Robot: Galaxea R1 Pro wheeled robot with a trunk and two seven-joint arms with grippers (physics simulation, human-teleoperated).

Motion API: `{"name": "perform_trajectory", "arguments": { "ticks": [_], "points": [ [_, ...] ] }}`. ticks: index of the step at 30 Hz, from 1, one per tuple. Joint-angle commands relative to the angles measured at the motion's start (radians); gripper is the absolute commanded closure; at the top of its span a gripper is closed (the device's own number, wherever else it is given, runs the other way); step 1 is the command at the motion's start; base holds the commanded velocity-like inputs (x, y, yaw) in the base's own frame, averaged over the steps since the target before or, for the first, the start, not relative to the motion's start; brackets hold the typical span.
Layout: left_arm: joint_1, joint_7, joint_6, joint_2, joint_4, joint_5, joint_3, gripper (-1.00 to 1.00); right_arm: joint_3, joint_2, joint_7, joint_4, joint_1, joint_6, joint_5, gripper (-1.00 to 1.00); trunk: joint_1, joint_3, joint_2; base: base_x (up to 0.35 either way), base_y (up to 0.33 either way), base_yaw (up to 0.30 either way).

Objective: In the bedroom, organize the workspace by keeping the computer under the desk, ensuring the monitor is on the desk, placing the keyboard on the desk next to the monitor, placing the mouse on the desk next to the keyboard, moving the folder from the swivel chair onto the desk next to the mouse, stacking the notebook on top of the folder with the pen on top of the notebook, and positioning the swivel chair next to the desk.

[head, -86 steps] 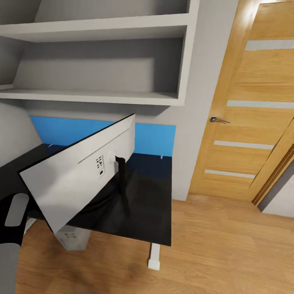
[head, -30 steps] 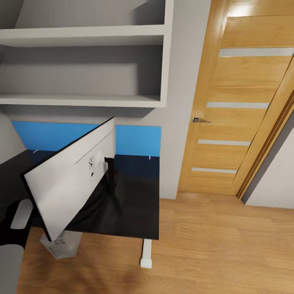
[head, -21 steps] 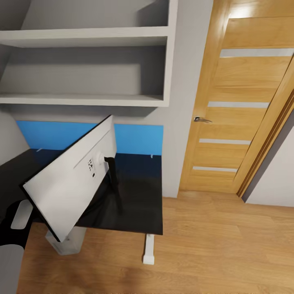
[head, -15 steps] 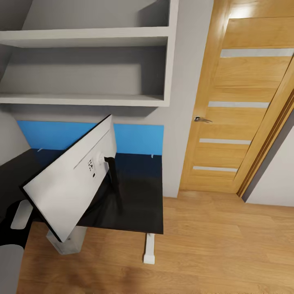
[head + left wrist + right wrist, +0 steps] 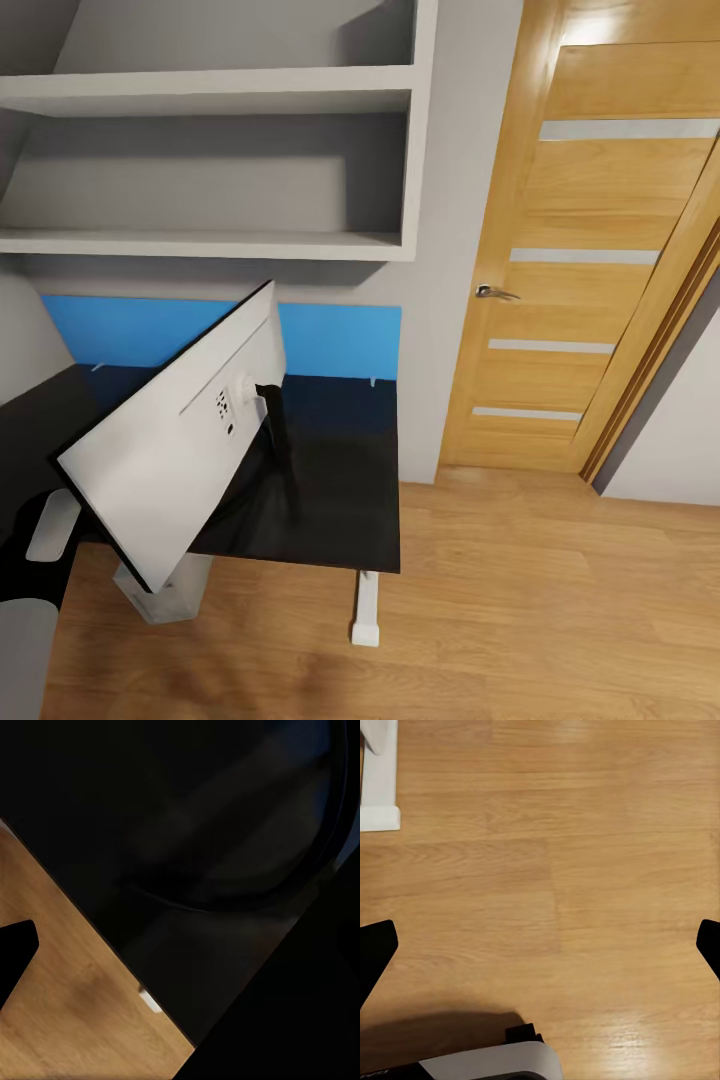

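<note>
- Counter (image 5: pixel 350 520): a rectangular top of glossy black with a bright blue back panel (image 5: pixel 340 340) and a white pedestal foot (image 5: pixel 366 610); I see it from above in the head view, set against the grey wall beneath built-in grey shelving (image 5: pixel 210 240).
- Monitor (image 5: pixel 170 450): a wide thin flat screen, its white back towards me, on a slim black stand (image 5: pixel 280 450); the stand rests on the counter; the screen leans steeply and overhangs the near edge, so I judge this item met only loosely.
- Computer (image 5: pixel 160 595): a light silver-grey tower case standing on the light wooden floor (image 5: pixel 560 600) under the counter's near edge, partly hidden by the screen; I judge this item done.
- Left end effector: one dark fingertip (image 5: pixel 15 952) shows in the left wrist view over the floor beside the black counter edge; the second finger is lost in the dark; I cannot tell how far it is open or whether it holds anything.
- Right end effector (image 5: pixel 540 945): two dark fingertips at opposite margins of the right wrist view, spread wide, nothing between them; bare floor and the white foot below.
- Oak door (image 5: pixel 590 280) with a metal handle (image 5: pixel 492 292) stands right of the counter.
- Remaining, as I judge: keyboard, mouse, folder, notebook, pen and chair still to be placed; the part of the counter I can see bears none of them.
</note>
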Motion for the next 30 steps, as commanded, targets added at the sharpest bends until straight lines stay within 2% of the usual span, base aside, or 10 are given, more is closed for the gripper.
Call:
{"name": "perform_trajectory", "arguments": {
  "ticks": [1,13,18,23,26,30],
  "points": [
    [-0.001,0.009,0.003,0.0,-0.001,0.011,0.001,-1.0,-0.001,0.0,0.004,0.002,-0.001,-0.005,-0.006,-1.0,0.0,-0.001,-0.001,0.0,0.004,0.0],
    [-0.001,0.003,0.003,0.008,-0.005,0.009,0.006,-1.0,-0.001,0.0,0.004,0.002,-0.001,-0.005,-0.006,-1.0,0.0,-0.001,-0.001,0.0,0.001,0.0],
    [-0.001,-0.005,0.003,0.011,-0.008,0.009,0.036,-1.0,-0.001,0.0,0.005,0.002,-0.001,-0.005,-0.006,-1.0,0.0,-0.001,-0.001,0.0,0.0,0.0],
    [-0.001,-0.008,0.004,0.012,-0.012,0.009,0.099,-1.0,-0.001,0.0,0.005,0.002,-0.001,-0.005,-0.006,-1.0,0.0,-0.001,-0.001,0.0,0.0,0.0],
    [-0.001,-0.008,0.004,0.012,-0.028,0.009,0.121,-1.0,-0.001,0.0,0.005,0.002,-0.001,-0.005,-0.006,-1.0,0.0,-0.001,-0.001,0.0,0.0,0.0],
    [-0.001,-0.008,0.006,0.012,-0.059,0.008,0.132,-1.0,-0.001,0.0,0.005,0.002,-0.001,-0.005,-0.006,-1.0,0.0,-0.001,-0.001,0.0,0.0,0.0]
  ]
}}
